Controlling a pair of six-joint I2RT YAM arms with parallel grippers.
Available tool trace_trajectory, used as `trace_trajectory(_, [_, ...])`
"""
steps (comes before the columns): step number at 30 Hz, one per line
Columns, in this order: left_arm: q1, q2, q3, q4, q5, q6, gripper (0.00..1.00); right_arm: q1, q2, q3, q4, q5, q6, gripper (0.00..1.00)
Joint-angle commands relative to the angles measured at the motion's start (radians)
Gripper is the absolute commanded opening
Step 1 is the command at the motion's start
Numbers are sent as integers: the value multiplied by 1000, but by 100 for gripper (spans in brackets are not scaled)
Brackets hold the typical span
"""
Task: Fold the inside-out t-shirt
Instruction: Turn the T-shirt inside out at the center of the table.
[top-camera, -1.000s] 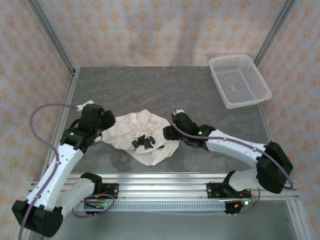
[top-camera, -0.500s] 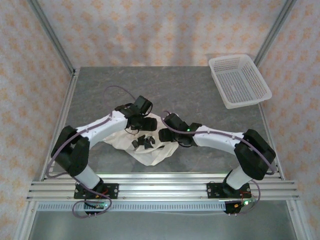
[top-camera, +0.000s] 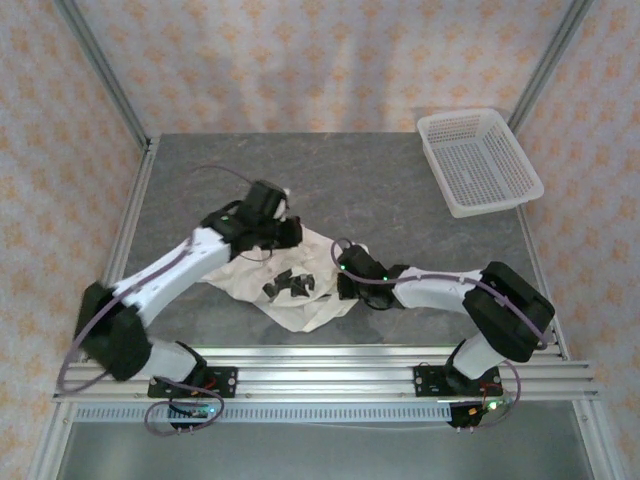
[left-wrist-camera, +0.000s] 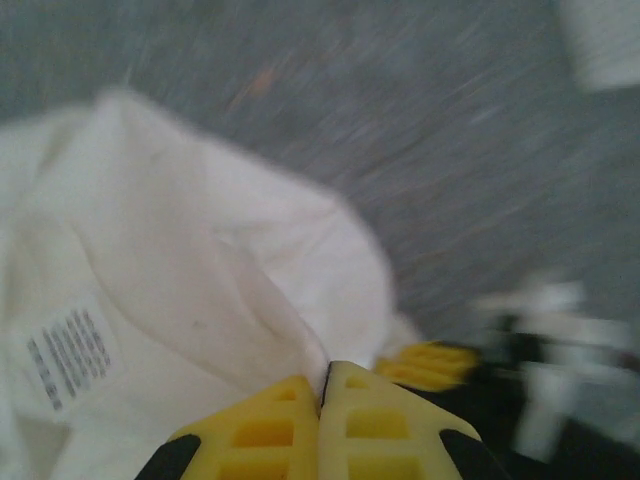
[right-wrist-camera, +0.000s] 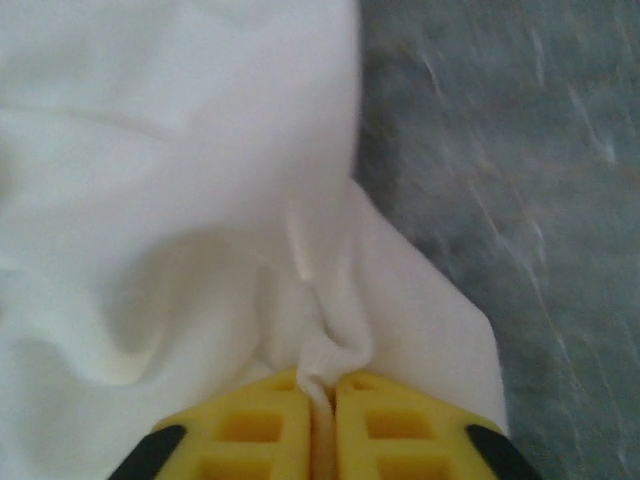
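1. Spreading the crumpled shirt (top-camera: 290, 285) called for lifting both pinched edges apart evenly and slowly, so neither thin pinch slipped. From above, the left gripper (top-camera: 283, 232) was moving fast well above its far edge and the right gripper (top-camera: 347, 285) sat on its right edge, mid-table (top-camera: 400, 200).
2. Left wrist: fingers (left-wrist-camera: 260, 430) were shut, the shirt well below their tips; a label (left-wrist-camera: 70, 345) showed.
3. Right wrist: fingers (right-wrist-camera: 400, 420) were clamped on a shirt fold.
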Motion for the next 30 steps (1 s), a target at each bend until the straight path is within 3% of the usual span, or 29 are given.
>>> trace_trajectory(1, [68,-109,3,57,157,-83,0,-1,-45,-51,95,7,0,8])
trace_trajectory(5, [106,-153,14,12,218,-71,0,0,-173,-57,72,12,-96,13])
trace_trajectory(11, [109,-220,36,-7,318,-11,0,8,-327,-14,167,-43,-389,52])
trace_trajectory(14, [109,-252,63,-72,329,78,0,9,-263,65,194,-25,-491,62])
trace_trajectory(18, [109,-312,77,-156,294,148,0,3,-93,202,135,49,-674,65])
trace_trajectory(21, [110,-338,82,-196,273,159,0,-1,24,310,48,-65,-812,65])
trace_trajectory(25, [111,-350,79,-223,261,173,0,-2,137,416,15,-158,-844,67])
trace_trajectory(26, [111,-353,81,-233,248,178,0,-2,150,435,11,-164,-841,64])
trace_trajectory(28, [113,-362,79,-260,185,182,0,-2,147,444,13,-155,-831,43])
trace_trajectory(30, [126,-373,74,-308,41,169,0,-7,88,400,53,-162,-793,4])
